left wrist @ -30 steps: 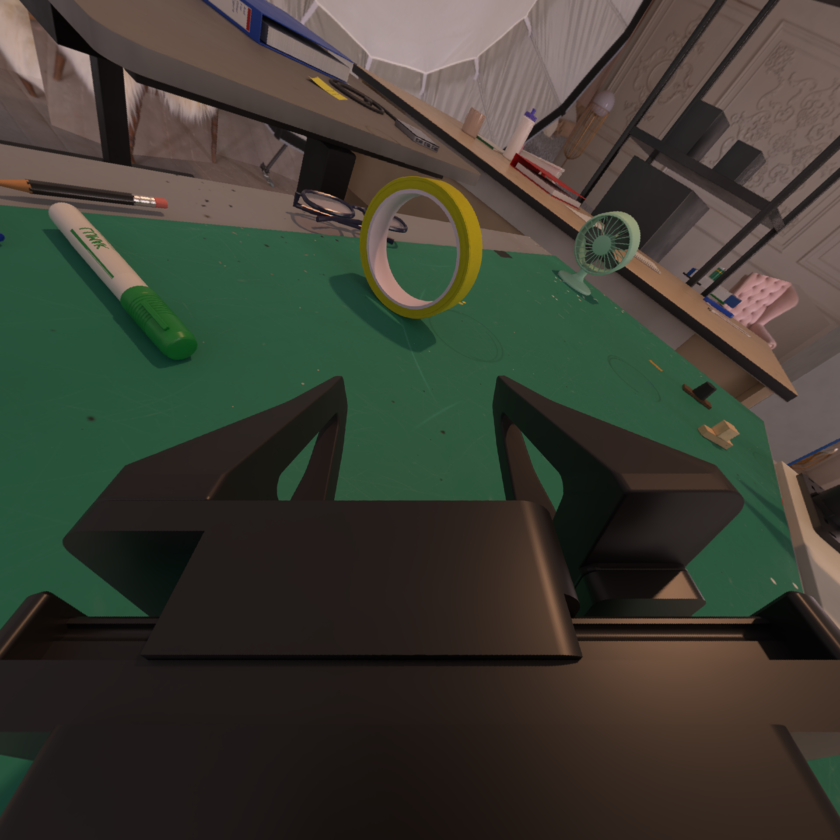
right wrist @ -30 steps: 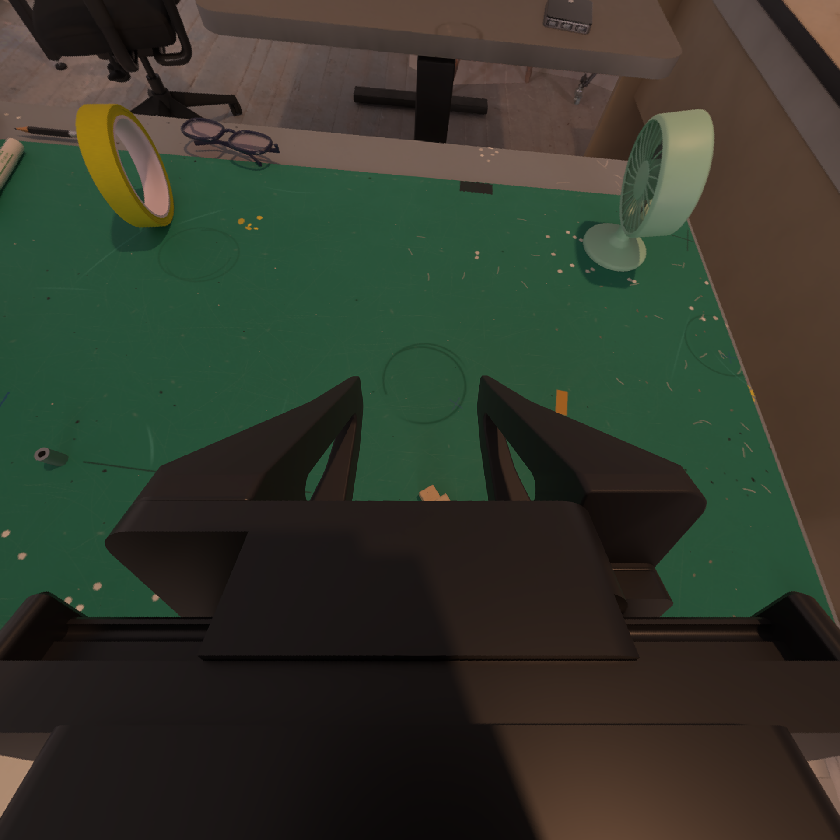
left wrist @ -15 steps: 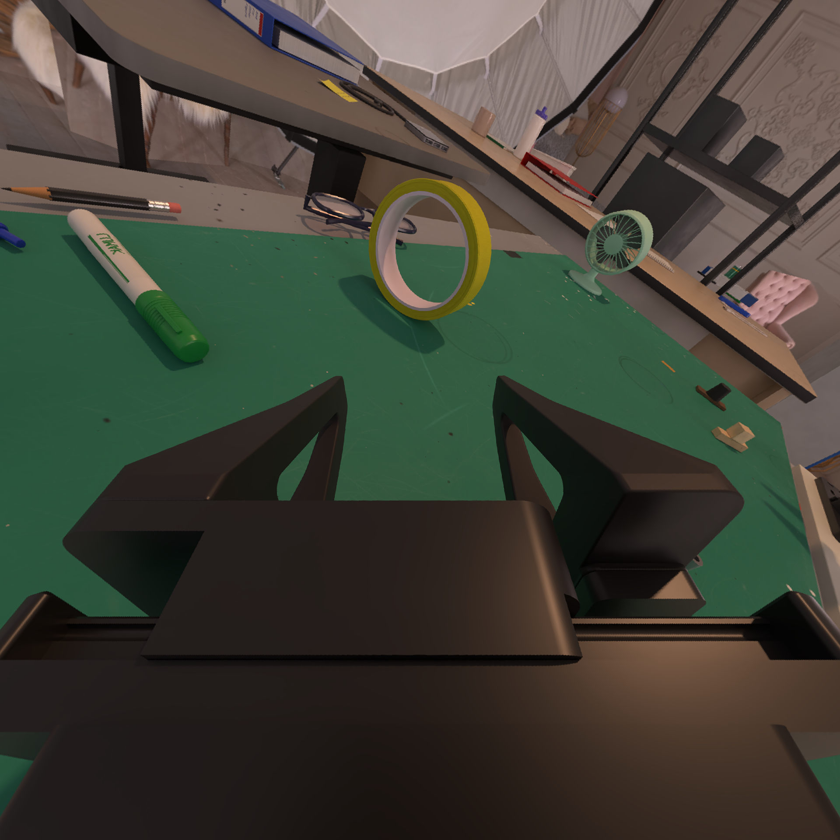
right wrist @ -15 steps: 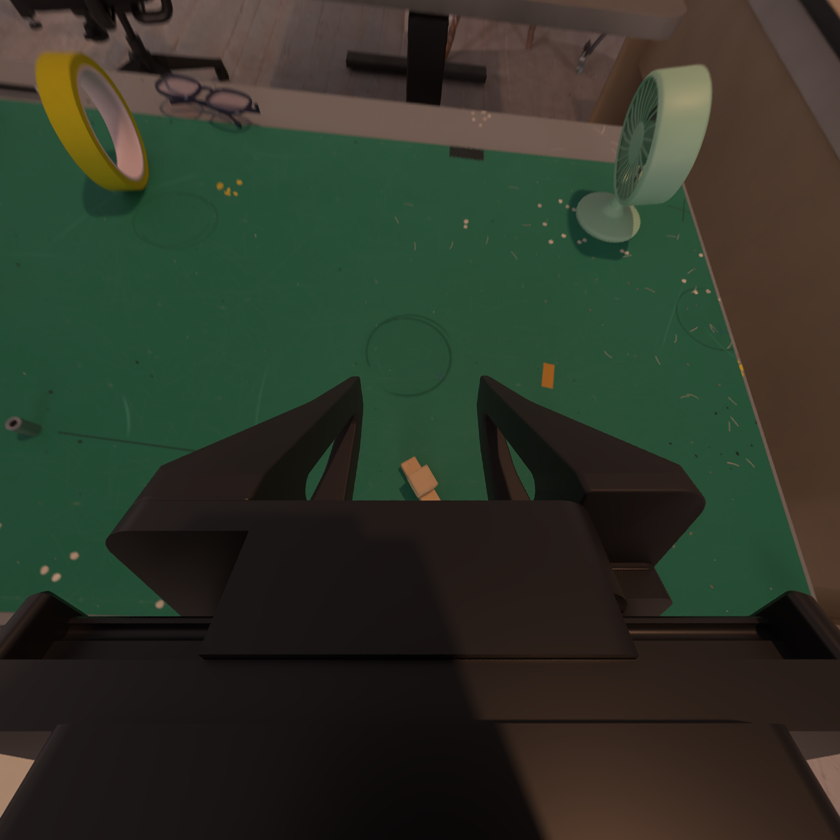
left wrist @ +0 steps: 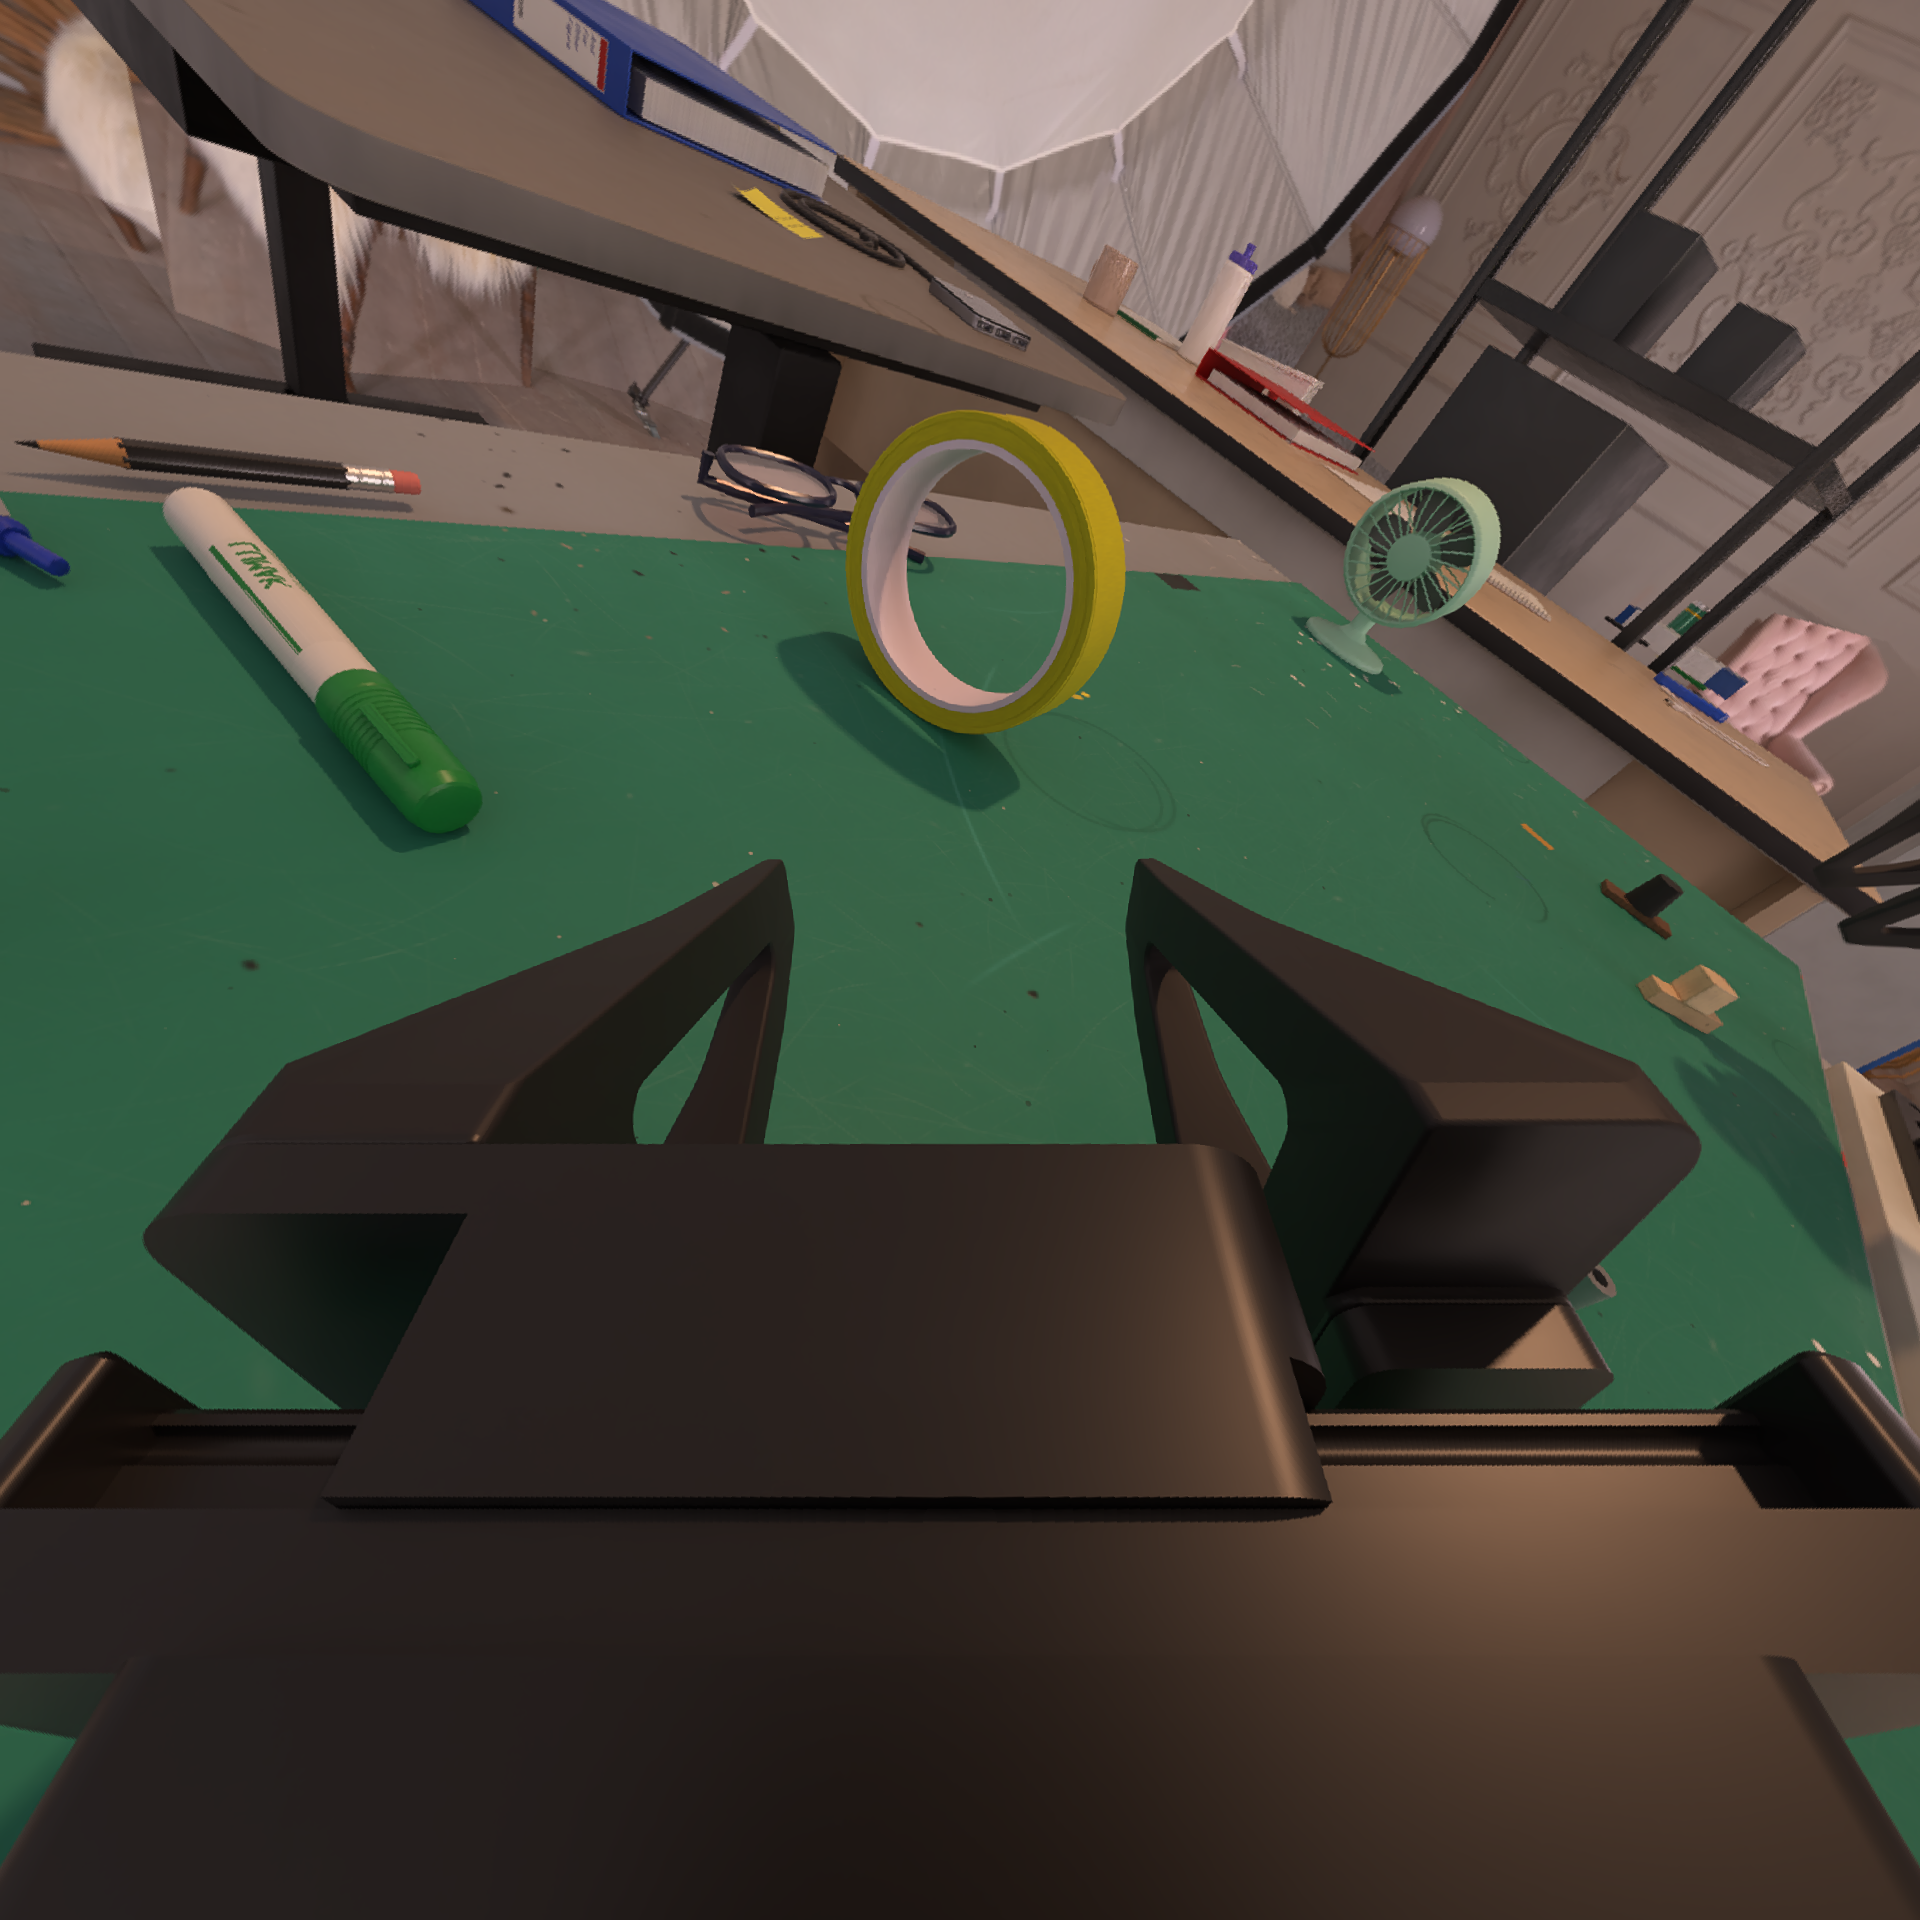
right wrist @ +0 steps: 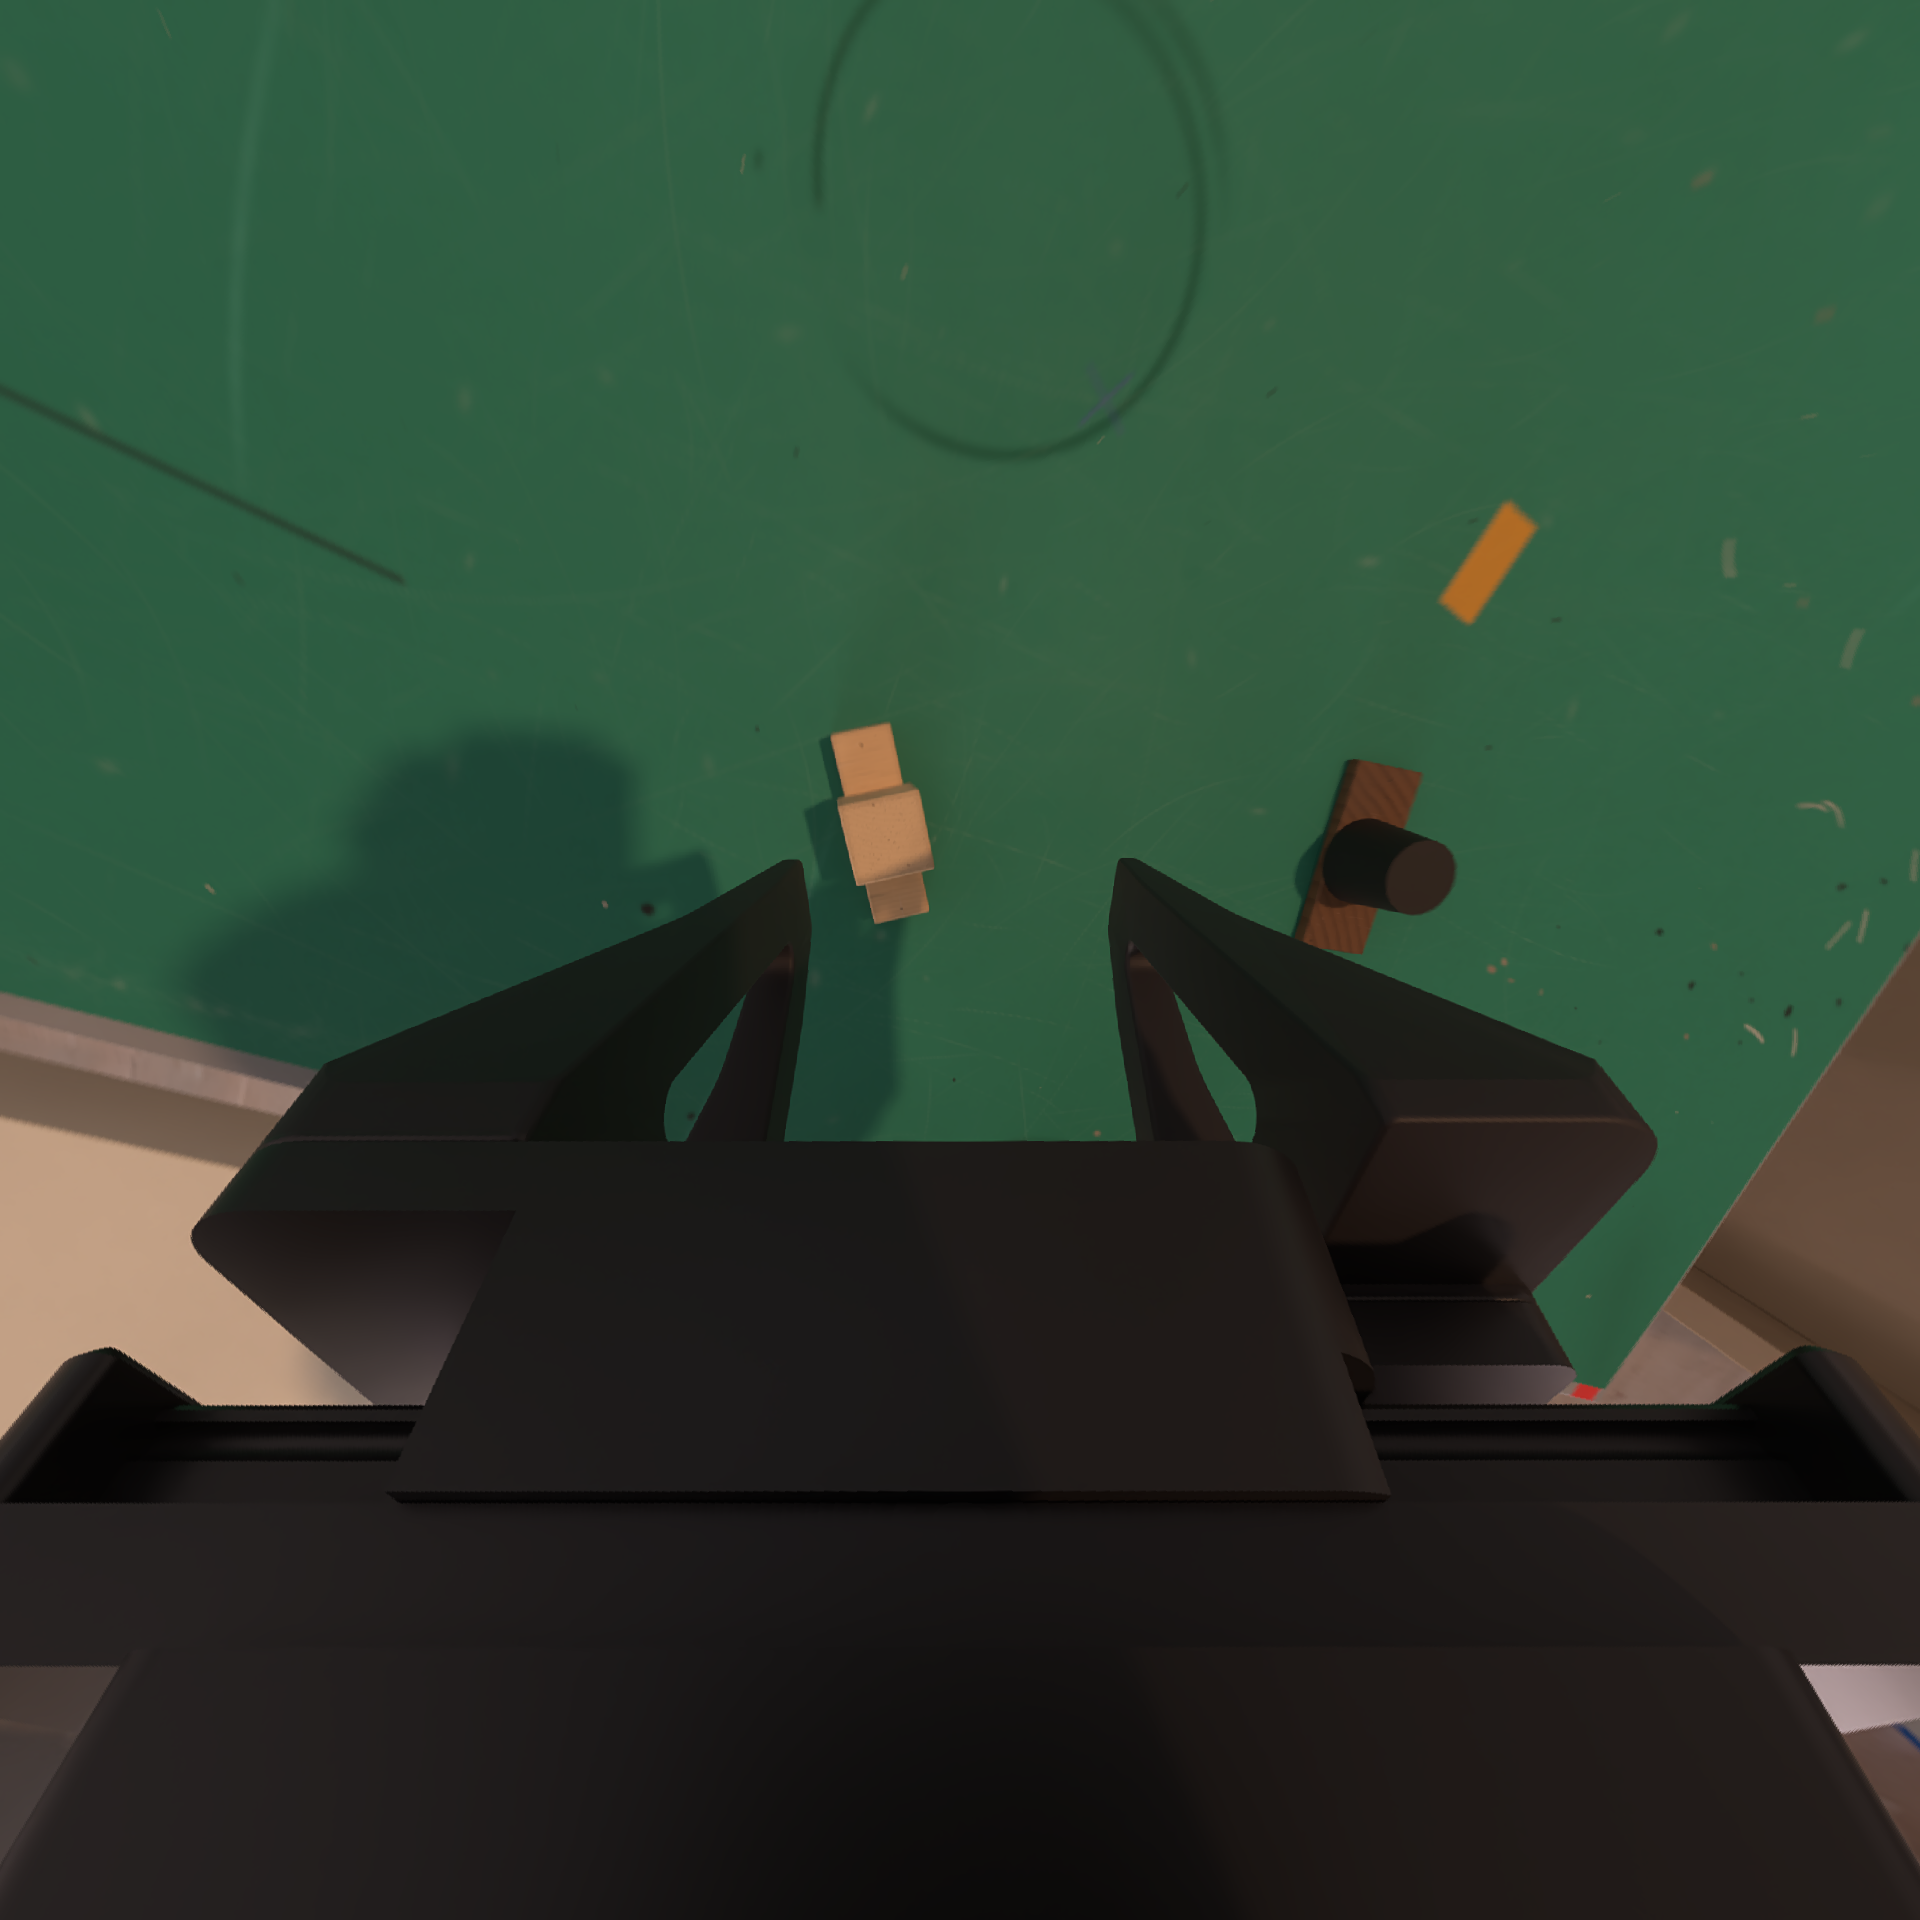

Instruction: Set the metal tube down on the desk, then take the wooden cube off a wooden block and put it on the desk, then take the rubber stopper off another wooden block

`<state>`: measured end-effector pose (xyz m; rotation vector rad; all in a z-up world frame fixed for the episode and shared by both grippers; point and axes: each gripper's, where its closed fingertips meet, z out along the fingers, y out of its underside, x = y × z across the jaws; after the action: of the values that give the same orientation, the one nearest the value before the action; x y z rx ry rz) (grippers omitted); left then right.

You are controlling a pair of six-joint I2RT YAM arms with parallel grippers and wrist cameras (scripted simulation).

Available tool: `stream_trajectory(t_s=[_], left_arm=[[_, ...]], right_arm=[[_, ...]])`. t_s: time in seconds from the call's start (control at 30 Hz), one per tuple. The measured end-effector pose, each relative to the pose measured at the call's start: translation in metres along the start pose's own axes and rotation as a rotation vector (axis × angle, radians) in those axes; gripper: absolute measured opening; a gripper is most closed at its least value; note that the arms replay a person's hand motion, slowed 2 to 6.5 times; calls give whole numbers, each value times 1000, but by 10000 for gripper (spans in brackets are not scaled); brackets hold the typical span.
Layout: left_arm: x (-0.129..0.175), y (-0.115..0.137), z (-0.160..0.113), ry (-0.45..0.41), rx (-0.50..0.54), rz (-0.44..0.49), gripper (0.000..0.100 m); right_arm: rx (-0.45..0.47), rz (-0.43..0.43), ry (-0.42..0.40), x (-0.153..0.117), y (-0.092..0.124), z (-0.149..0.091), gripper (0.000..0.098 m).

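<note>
Right wrist view: the right gripper (right wrist: 958, 894), jaws spread and empty, hangs above the green mat (right wrist: 520, 312). At frame centre the wooden cube (right wrist: 883, 834) sits on a pale wooden block (right wrist: 865, 758); right of it, the black rubber stopper (right wrist: 1387, 868) rests on a dark wooden block (right wrist: 1377, 798). Left wrist view: the left gripper (left wrist: 958, 894), likewise spread and empty, faces a yellow tape roll (left wrist: 987, 571).

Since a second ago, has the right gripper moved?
Yes. The right gripper has pulled back toward the near desk edge and pitched down: the wooden cube, earlier almost hidden behind its body, now lies just ahead of its open jaws.
</note>
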<state>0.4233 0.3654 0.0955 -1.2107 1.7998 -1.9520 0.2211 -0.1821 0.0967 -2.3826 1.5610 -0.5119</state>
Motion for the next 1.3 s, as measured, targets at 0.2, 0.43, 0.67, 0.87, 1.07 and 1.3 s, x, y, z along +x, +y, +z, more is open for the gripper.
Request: stream_trajectory(t_s=[0.2, 0.43, 0.67, 0.87, 1.07, 1.3], left_arm=[[1, -2, 0, 0, 9, 11, 547], [2, -4, 0, 0, 16, 16, 546], [2, -3, 0, 1, 16, 9, 546], [2, -1, 0, 5, 12, 0, 546], [3, -3, 0, 13, 18, 4, 545], [3, -4, -1, 15, 22, 1, 545]], right_arm=[[-159, -105, -64, -5, 10, 26, 501], [-258, -163, -122, -15, 18, 45, 515], [-337, -183, -121, -17, 29, 60, 458], [-355, -180, -118, -18, 31, 69, 274], [-307, -154, -85, -14, 22, 63, 189], [-86, -111, -93, -34, -17, 28, 189]])
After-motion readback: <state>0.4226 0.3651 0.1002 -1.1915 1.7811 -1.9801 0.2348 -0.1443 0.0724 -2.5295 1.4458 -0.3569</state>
